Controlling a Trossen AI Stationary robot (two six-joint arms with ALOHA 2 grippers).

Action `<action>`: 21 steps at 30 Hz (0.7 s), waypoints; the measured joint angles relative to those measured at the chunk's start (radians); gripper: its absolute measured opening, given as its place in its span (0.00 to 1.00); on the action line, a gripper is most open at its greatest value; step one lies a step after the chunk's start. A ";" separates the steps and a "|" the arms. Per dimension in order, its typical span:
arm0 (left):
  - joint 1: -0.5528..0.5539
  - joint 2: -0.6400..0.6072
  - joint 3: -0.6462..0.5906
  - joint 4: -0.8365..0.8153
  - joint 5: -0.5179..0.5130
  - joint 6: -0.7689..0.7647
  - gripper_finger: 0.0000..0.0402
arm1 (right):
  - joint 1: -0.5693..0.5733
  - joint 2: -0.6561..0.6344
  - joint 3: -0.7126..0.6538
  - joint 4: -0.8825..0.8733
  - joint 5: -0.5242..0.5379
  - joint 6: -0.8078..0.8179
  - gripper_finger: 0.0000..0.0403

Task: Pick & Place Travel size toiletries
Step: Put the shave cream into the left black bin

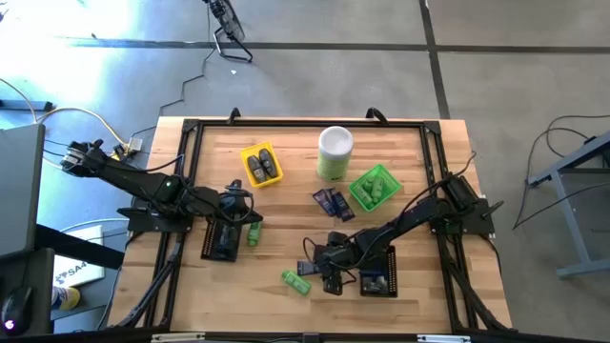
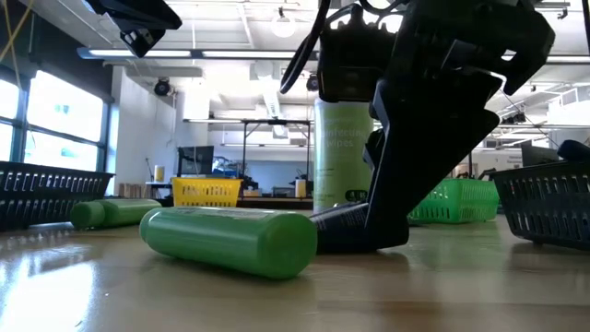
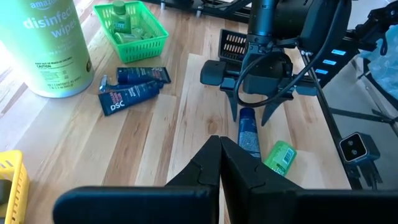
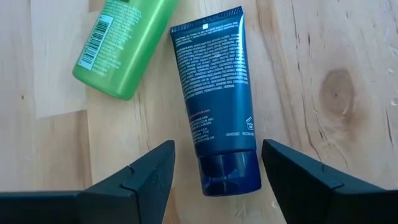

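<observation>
Low in the high view's centre, the right hand (image 1: 332,259) points steeply down at the wooden surface (image 1: 286,205), its fingers spread wide to either side of a navy tube (image 4: 214,102) lying flat, capped end toward the camera. A green bottle (image 4: 121,43) lies just beside the tube. At mid left, the left hand (image 1: 238,205) hangs above a black tray (image 1: 220,240), fingers pressed together, empty. Farther up sit three navy tubes (image 3: 130,90), a green tray (image 3: 132,31) and a pale canister (image 3: 43,46).
</observation>
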 joint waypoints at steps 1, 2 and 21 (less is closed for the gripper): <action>0.000 0.000 0.000 0.000 0.000 0.000 0.00 | 0.000 0.000 0.000 0.000 -0.001 0.000 0.57; 0.000 0.000 0.000 0.000 0.000 0.000 0.00 | 0.000 0.000 0.000 0.000 -0.002 0.000 0.56; 0.000 0.000 0.000 0.000 0.000 0.000 0.00 | 0.000 0.001 0.000 0.000 -0.028 0.001 0.35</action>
